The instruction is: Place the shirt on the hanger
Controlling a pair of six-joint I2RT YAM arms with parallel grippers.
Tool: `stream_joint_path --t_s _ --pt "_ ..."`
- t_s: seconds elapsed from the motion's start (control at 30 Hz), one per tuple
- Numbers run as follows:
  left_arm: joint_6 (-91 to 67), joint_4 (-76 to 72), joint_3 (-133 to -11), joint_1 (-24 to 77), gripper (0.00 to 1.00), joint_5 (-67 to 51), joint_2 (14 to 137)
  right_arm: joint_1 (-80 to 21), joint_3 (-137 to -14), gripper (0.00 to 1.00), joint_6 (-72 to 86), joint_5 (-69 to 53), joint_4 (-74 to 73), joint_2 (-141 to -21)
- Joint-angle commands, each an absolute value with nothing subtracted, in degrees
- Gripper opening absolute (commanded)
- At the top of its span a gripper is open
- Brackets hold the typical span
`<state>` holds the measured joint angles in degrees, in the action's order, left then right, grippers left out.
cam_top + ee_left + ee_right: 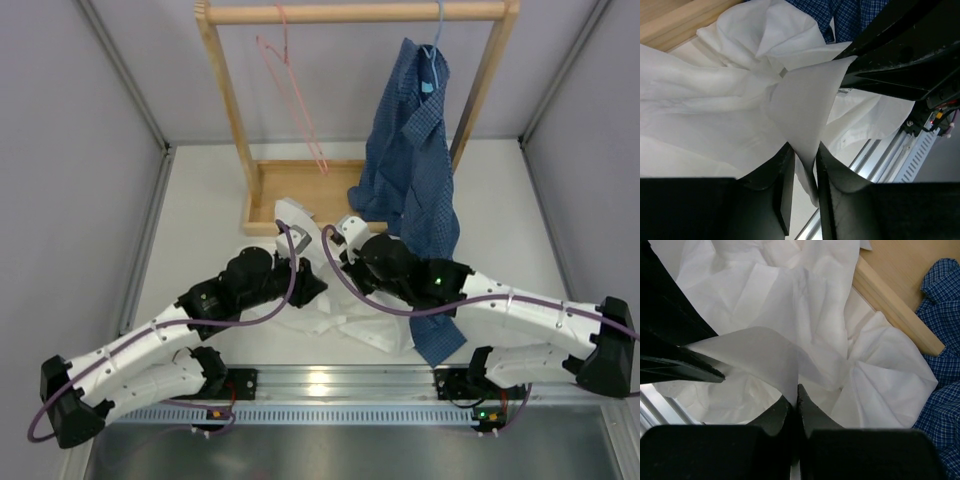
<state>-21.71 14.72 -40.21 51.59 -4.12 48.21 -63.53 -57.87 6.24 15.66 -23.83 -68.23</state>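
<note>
Only one pinch is on the shirt (378,336) right now. My left gripper (802,152) has a stiff fold of the white cloth between its closing fingers. My right gripper (797,392) is closed tight on the same raised flap from the other side. The rest of the shirt lies crumpled on the table (200,220), against the foot of the wooden rack (350,12).

I judge this to be the pick-up step. The cloth is gripped and partly lifted but not yet spread, and nothing is threaded. The pink hanger (295,95) hangs from the rail, well apart from the shirt. Next I must raise the cloth further, open up the neck and bring a shoulder to one end of the wire without snagging the blue shirt (415,170) just beside it.

A small tag (845,91) shows on the white cloth, but its print is too small to read.
</note>
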Motion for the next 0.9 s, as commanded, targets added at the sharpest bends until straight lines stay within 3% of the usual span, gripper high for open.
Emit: stream_joint_path --t_s 0.0,0.1,0.2,0.23,0.27,0.3,0.4,0.6,0.87 --pt "-15.65 9.85 -42.63 51.86 0.26 -7.48 49.04 -63.02 -60.47 0.00 7.29 12.40 -22.76 -65.75" --pt "-15.21 8.44 -43.15 51.86 0.03 -6.94 49.83 -63.02 -60.64 0.00 7.47 11.78 -23.64 -65.04" --pt "-15.38 8.17 -43.59 51.86 0.00 -8.52 51.06 -62.67 -60.99 0.01 7.64 12.21 -24.08 -65.04" --pt "-15.55 8.09 -43.59 51.77 0.00 -9.05 51.24 -62.41 -61.08 0.06 8.26 11.96 -24.08 -64.87" --pt "-16.60 8.17 -43.25 51.85 0.00 -8.79 51.24 -61.79 -61.35 0.41 8.52 11.61 -24.08 -64.52" --pt "-17.48 8.09 -43.07 51.86 0.00 -8.27 51.24 -61.79 -61.61 0.53 8.79 11.25 -24.00 -64.16" --pt "-22.05 8.26 -41.93 51.86 0.00 -4.75 50.45 -61.79 -63.71 0.64 9.32 11.16 -23.64 -61.62" --pt "-31.63 8.17 -38.07 51.86 0.00 2.26 47.38 -57.67 -78.28 0.69 5.63 9.69 -26.53 -63.18" --pt "-35.77 8.09 -35.16 51.77 0.00 7.65 44.12 -48.61 -105.88 0.69 2.73 7.38 -34.19 -82.85"
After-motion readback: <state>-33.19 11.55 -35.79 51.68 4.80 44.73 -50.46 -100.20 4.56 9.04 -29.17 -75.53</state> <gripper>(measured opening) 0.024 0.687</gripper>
